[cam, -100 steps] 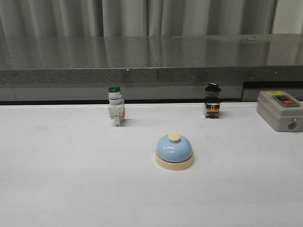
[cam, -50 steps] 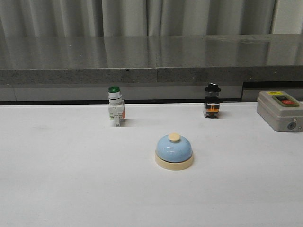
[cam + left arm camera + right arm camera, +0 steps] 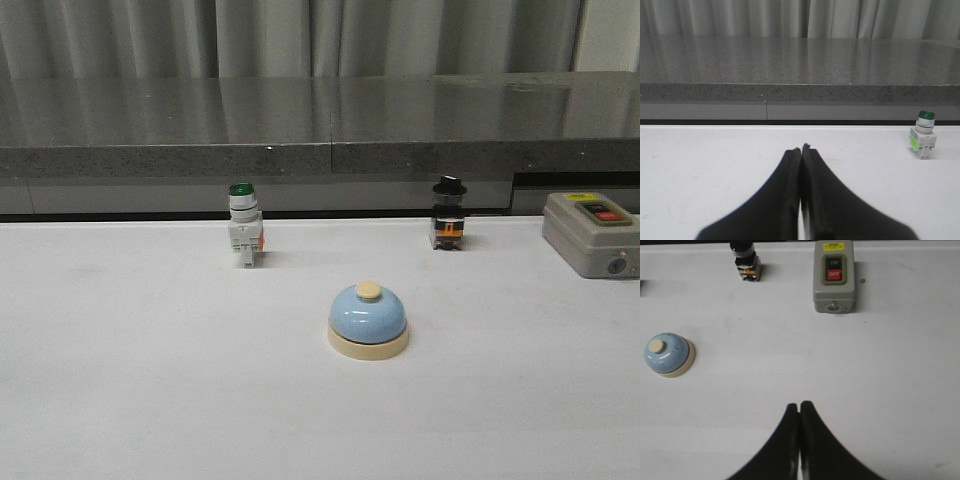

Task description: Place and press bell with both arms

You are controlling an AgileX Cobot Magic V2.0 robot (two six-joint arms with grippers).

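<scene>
The light-blue bell (image 3: 368,319) with a cream base and cream button stands upright on the white table (image 3: 150,380), a little right of centre. In the right wrist view the bell (image 3: 667,354) shows off to one side, well apart from my right gripper (image 3: 799,405), whose black fingers are shut with nothing between them. My left gripper (image 3: 801,148) is likewise shut and empty above bare table; the bell is out of its view. Neither arm appears in the front view.
A green-capped white push-button switch (image 3: 243,223) stands at the back left and a black-capped switch (image 3: 448,213) at the back right. A grey box (image 3: 592,233) with red and black buttons sits at the far right. A dark stone ledge (image 3: 320,130) runs behind the table.
</scene>
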